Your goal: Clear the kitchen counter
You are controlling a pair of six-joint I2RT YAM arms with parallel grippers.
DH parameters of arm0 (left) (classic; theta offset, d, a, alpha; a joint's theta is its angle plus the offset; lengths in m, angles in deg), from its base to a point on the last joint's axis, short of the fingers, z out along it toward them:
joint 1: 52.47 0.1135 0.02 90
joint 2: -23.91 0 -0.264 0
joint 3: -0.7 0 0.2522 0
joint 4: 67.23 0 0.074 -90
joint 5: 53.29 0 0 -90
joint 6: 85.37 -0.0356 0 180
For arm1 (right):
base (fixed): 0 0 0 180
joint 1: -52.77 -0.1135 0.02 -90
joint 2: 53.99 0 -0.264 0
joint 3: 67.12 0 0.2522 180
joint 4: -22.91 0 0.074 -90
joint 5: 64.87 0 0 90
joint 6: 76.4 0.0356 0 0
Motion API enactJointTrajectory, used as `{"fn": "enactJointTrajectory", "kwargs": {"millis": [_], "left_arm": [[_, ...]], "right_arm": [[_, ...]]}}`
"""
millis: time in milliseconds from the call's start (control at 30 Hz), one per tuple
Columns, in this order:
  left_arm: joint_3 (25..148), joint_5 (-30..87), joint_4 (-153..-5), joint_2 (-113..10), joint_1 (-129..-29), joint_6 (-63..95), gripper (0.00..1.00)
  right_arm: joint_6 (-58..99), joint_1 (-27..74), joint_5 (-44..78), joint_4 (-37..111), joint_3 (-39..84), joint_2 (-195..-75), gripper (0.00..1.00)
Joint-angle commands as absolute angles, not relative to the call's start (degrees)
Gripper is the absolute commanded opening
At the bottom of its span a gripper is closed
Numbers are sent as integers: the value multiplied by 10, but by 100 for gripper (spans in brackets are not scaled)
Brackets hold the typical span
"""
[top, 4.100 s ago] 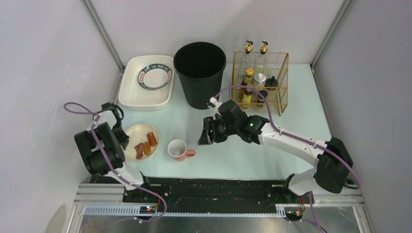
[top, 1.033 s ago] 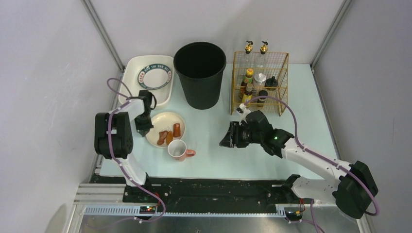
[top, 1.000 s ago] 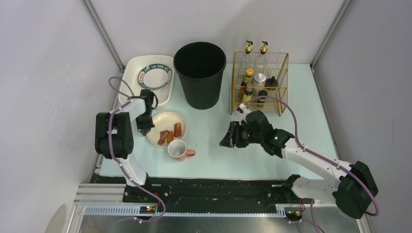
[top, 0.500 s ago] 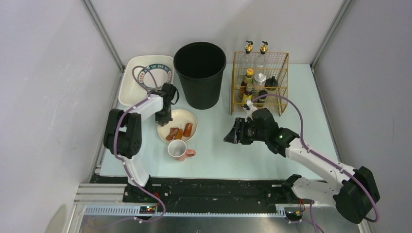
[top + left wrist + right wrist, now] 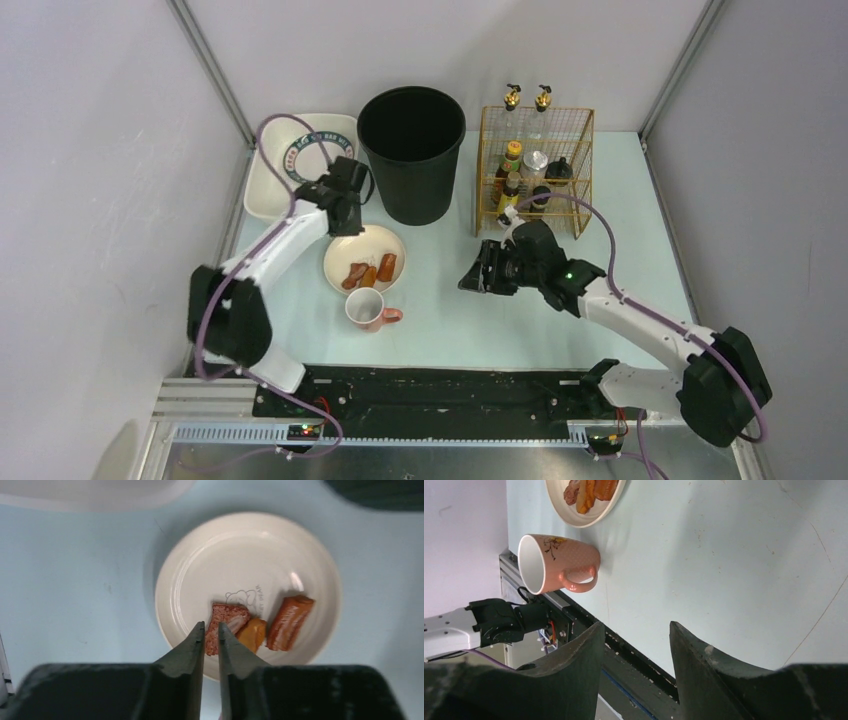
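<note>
The kitchen counter [image 5: 560, 330] spreads under both sets of fingers and is far from cleared. The black bin [image 5: 411, 150] stands just beyond the left gripper [image 5: 211, 625]. The white tray [image 5: 270, 185] lies off to that gripper's left with a ringed dish in it, and the wire rack [image 5: 535, 165] of bottles stands behind the right gripper [image 5: 635, 627].

What has changed is the plate [image 5: 250, 555]. A few seconds ago it lay by the counter's left edge. The left arm has since drawn it across, and it now sits directly below the left fingertips, close in front of the bin. The left fingers were pinched together a moment back and have now parted by a sliver. Nothing sits in the slit, so we read this as the plate let go. Their tips overlap the plate's near rim in the wrist view, but they are well clear above it.

The right fingers stand moderately apart and empty, hovering above bare counter. The pink mug [image 5: 556, 562] sits upright well ahead of their tips, untouched and beside the plate.

Three scraps [image 5: 252, 632] remain on the plate: a reddish piece just past the left tips, an orange one touching it, and a brown one to the right.

We judge the plate is now staged for tipping into the bin. The emptying itself, the plate and the mug all remain to be done.
</note>
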State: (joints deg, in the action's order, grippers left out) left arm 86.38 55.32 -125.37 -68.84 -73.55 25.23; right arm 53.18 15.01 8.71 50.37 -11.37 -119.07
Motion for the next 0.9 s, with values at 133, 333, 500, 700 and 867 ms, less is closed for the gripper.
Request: {"fn": "enactJointTrajectory", "kwargs": {"millis": [133,333,500,700,867], "left_arm": [[861,552,-1258,-504,-734,247,39],[815,543,-1251,-382,-734,222,72],[768,546,-1227,-276,-734,227,89],[664,553,-1132,-133,-734,212,100],[540,535,-1009,15,-734,214,100]], "right_arm": [[551,125,120,464,-78,-1261,54],[556,110,133,453,-26,-1343,54],[561,95,142,451,32,-1416,53],[555,76,175,466,102,-1491,53],[551,74,196,478,154,-1551,53]]}}
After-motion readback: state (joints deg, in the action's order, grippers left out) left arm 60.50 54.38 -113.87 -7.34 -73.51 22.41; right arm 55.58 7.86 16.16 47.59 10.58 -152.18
